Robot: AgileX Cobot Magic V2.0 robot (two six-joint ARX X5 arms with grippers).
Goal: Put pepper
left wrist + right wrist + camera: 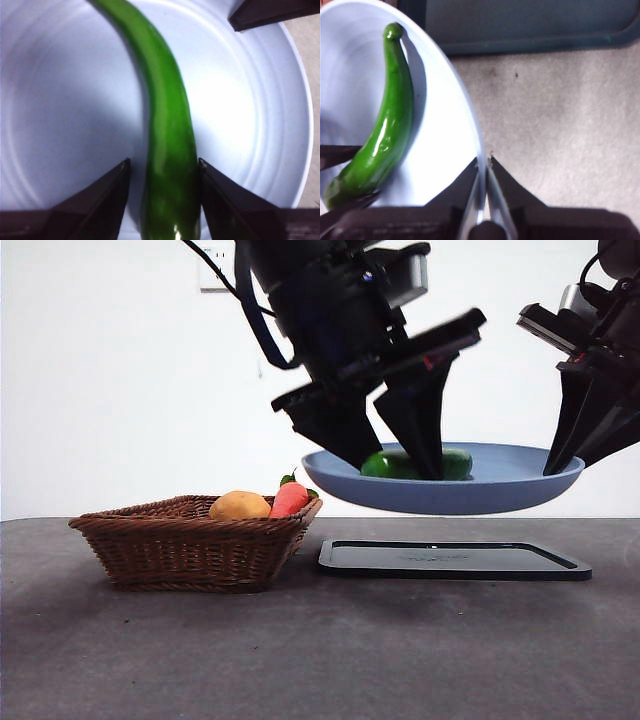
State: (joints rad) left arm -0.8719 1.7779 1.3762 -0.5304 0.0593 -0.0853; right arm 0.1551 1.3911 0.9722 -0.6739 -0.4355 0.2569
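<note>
Pepper (415,464) lies in the blue plate (500,490), held above the tabletop (320,650), centre-right of frame. Left gripper (164,200) fingers stand apart, flanking the pepper. Right gripper (484,165) fingers are clamped on the plate's rim.

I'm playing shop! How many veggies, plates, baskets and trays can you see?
Vegetables: 3 - pepper, carrot, potato
Plates: 1 - blue plate
Baskets: 1 - wicker basket
Trays: 1 - black tray
Total: 6
</note>
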